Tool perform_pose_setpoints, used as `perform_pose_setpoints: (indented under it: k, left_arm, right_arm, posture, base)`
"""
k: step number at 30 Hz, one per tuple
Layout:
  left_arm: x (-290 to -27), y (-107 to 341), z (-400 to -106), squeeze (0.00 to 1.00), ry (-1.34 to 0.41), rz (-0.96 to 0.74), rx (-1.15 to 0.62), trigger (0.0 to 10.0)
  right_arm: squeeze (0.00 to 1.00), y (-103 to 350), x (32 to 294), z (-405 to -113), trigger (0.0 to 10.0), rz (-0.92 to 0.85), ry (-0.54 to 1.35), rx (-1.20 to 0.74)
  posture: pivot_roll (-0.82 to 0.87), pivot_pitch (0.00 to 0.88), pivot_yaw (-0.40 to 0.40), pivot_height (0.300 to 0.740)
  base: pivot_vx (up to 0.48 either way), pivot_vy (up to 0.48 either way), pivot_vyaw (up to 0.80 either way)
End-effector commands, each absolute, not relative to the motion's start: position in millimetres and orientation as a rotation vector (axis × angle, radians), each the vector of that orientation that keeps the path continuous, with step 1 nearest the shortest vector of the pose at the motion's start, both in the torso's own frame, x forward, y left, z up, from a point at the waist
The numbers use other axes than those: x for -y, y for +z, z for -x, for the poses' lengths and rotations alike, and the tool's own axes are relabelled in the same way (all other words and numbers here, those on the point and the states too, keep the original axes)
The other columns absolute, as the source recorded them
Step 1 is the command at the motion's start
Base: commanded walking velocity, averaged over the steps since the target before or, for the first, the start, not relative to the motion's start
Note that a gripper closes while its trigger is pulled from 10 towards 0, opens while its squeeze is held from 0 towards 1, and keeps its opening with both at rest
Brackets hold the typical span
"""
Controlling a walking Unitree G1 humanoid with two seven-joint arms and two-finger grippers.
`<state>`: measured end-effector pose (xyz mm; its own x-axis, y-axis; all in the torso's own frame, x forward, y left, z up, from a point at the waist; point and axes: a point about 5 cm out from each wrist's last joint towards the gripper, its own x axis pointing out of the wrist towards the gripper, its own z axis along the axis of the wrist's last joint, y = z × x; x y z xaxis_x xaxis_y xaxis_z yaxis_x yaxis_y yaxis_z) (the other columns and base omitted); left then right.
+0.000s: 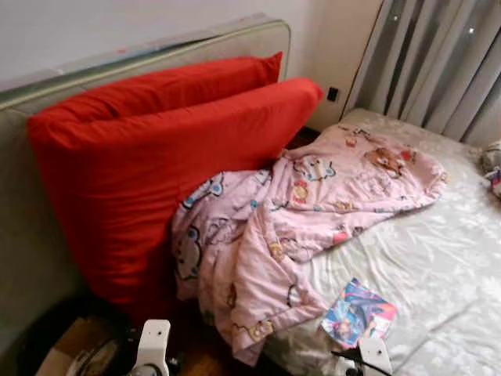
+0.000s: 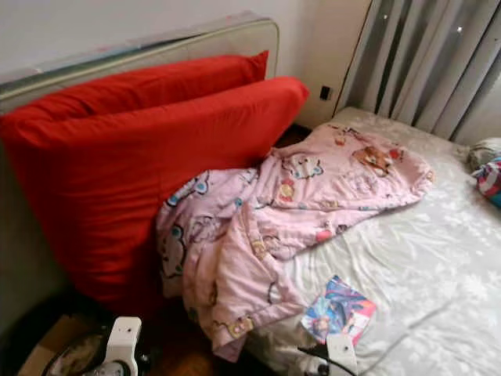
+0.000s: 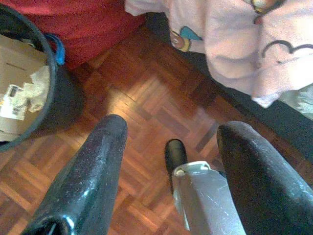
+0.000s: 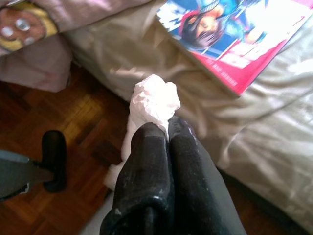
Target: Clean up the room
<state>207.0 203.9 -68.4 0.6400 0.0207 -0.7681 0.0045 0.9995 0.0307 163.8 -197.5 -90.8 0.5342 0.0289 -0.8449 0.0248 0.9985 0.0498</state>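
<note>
Down by the foot edge of the bed [image 1: 438, 266], the right gripper [image 4: 164, 129] has its two black fingers pinched tight on a crumpled white tissue [image 4: 152, 103], holding it just off the mattress side above the parquet floor [image 3: 146, 117]. A colourful comic book [image 1: 358, 312] lies flat on the pale sheet near that corner, close to the tissue but not touching it.

The left gripper [image 3: 171, 147] hangs over the wood floor with its fingers spread wide and nothing between them. Near it sits a dark round bin [image 3: 58, 98] with cardboard and paper scraps inside, pushed up against the big red cushion [image 1: 156, 172].

That red cushion, folded over, leans upright against a grey mattress [image 1: 156, 55] propped on the wall. A pink cartoon-print blanket [image 1: 297, 211] is rumpled across the bed, one end draped over the edge toward the floor and bunched against the cushion. Grey curtains [image 1: 438, 63] hang behind the far side of the bed.
</note>
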Motion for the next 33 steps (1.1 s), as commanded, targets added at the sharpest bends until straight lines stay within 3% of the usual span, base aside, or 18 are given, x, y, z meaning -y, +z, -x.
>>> perform_pose_setpoints:
  k: [1, 10, 16, 28, 33]
  left_arm:
    - [-203.1, -71.0, -202.9, 0.00, -0.005, -0.042, -0.896, 10.0]
    - [-203.6, -71.1, -202.5, 0.00, -0.007, -0.044, -0.898, 10.0]
    - [-203.5, -71.3, -202.1, 0.00, -0.009, -0.046, -0.899, 10.0]
    - [-203.9, -71.3, -201.9, 0.00, -0.013, -0.051, -0.901, 10.0]
    - [-204.5, -71.3, -201.9, 0.00, -0.013, -0.052, -0.902, 10.0]
  right_arm:
    - [0.00, -90.9, 200.0, -162.7, 10.0, -0.050, 0.000, -1.012]
    - [0.00, -91.7, 198.8, -161.4, 10.0, -0.019, 0.024, -1.021]
    - [0.00, -91.4, 198.4, -162.1, 10.0, -0.022, 0.021, -1.016]
    - [0.00, -91.5, 197.2, -162.3, 10.0, -0.007, 0.035, -1.020]
    - [0.00, -91.5, 196.3, -162.7, 10.0, 0.005, 0.046, -1.020]
  posture:
    - [0.04, 0.000, -0.065, 0.740]
    - [0.05, 0.000, -0.072, 0.740]
    - [0.05, 0.000, -0.073, 0.740]
    - [0.05, 0.000, -0.073, 0.740]
    - [0.05, 0.000, -0.073, 0.740]
  base:
    - [0.000, 0.349, 0.00]
    - [0.000, 0.360, 0.00]
    - [0.000, 0.362, 0.80]
    - [0.000, 0.363, 0.00]
    - [0.000, 0.363, 0.76]
